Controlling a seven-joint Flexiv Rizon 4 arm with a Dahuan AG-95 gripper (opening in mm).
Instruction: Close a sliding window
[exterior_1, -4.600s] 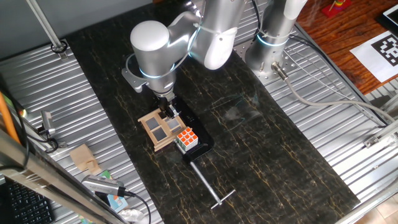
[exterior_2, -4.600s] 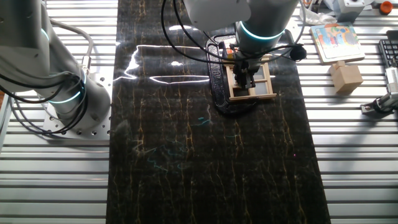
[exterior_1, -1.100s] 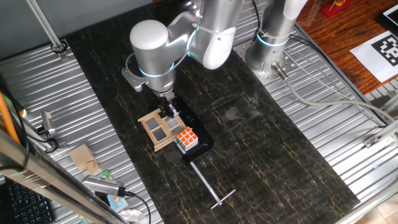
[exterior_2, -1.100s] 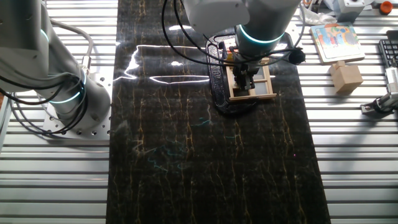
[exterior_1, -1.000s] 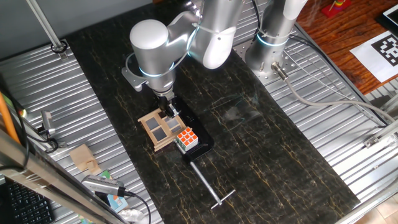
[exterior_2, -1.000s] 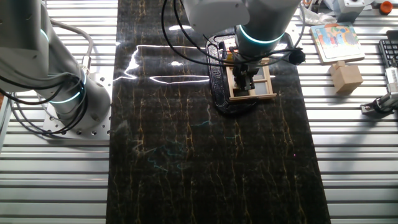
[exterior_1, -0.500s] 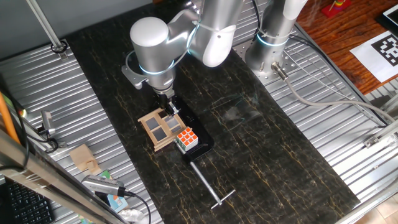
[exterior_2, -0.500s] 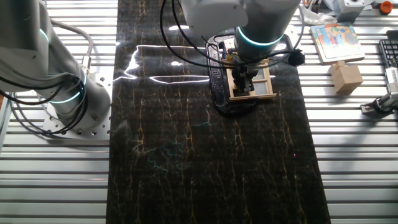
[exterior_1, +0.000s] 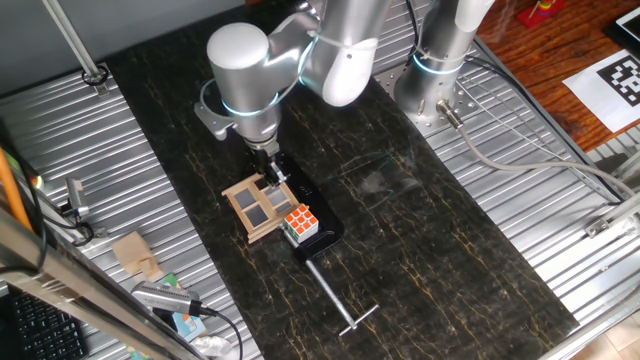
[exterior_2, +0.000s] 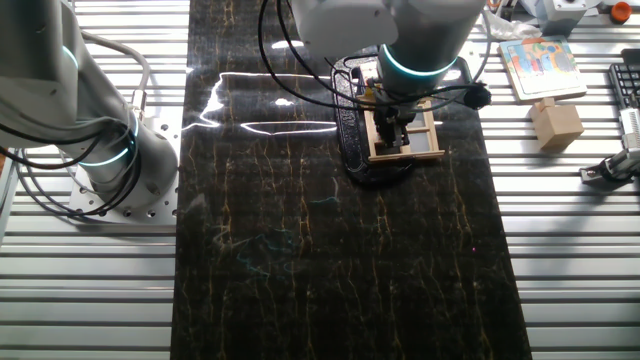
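Sliding window (exterior_1: 255, 207), a small light-wood frame with grey panes set in a cross grid, sits on a black base (exterior_1: 322, 225) on the dark marbled mat that covers the middle of the table (exterior_1: 440, 260), toward the mat's far end in the other fixed view (exterior_2: 405, 132). The silver robot arm (exterior_1: 300, 60) reaches over it from the mat's far side, and its black two-finger gripper (exterior_1: 271, 172) points straight down at the frame's edge nearest the arm; in the other fixed view the gripper (exterior_2: 391, 128) hangs over the middle of the frame, on or just above its centre bar. The fingers look close together, but the wrist hides much of them and I cannot tell whether they are pinching part of the frame or only resting by it. A multicoloured puzzle cube (exterior_1: 300, 223) with orange and white faces stands on the black base just beside the frame's right-hand corner, touching or nearly touching it. A slim metal T-shaped rod (exterior_1: 338, 298) lies flat on the mat near the base, its cross bar at the end away from the window. On the ribbed metal surface beside the mat lie a small pale wooden block (exterior_2: 556, 124) and a flat colourful picture board (exterior_2: 540, 67), well apart from the window. A second arm's grey base (exterior_2: 110, 160) stands on the opposite side of the mat.
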